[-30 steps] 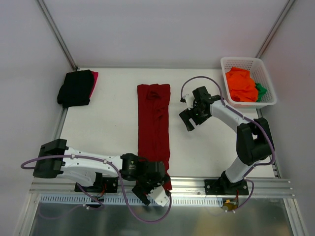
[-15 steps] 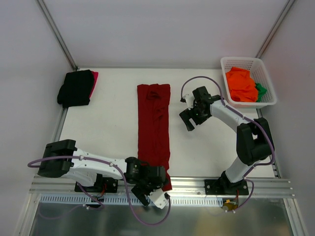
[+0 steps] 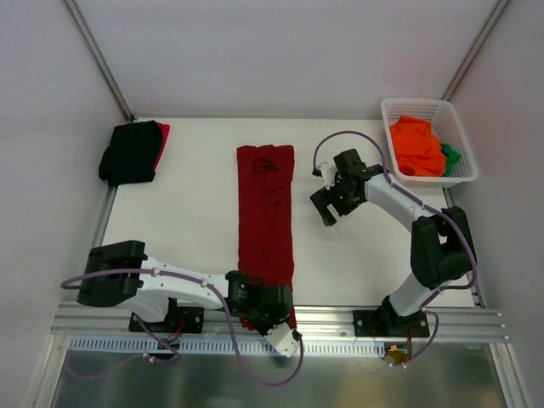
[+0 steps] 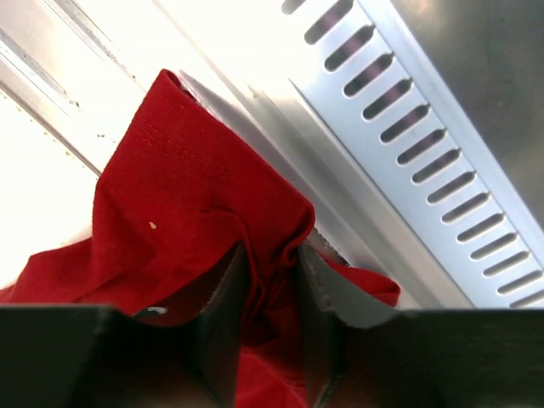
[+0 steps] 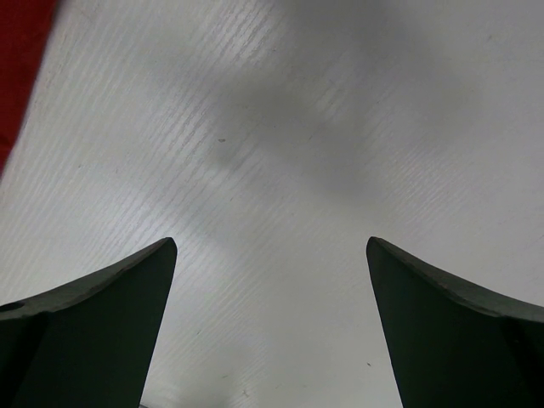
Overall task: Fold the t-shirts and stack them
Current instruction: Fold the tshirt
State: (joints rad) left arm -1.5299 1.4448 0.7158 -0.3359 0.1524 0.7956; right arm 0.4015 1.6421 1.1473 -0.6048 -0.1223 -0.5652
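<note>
Since 1 second ago my left claw [image 4: 272,259] has shifted slightly toward 3 o'clock and closed; its fingers [image 4: 225,323] now pinch a fold at the near hem of the dark red t-shirt [image 3: 266,212]. That shirt lies in a long strip from 6 to 12 o'clock. My right claw [image 5: 270,242] hangs wide open, holding nothing, at the strip's 3 o'clock. A folded black t-shirt [image 3: 129,151] sits at 10 o'clock, an orange t-shirt [image 3: 416,144] in the white basket [image 3: 429,109] at 2 o'clock.

Matt dark red cloth t-shirt [image 4: 187,212], brushed metal rail [image 4: 459,144]
</note>
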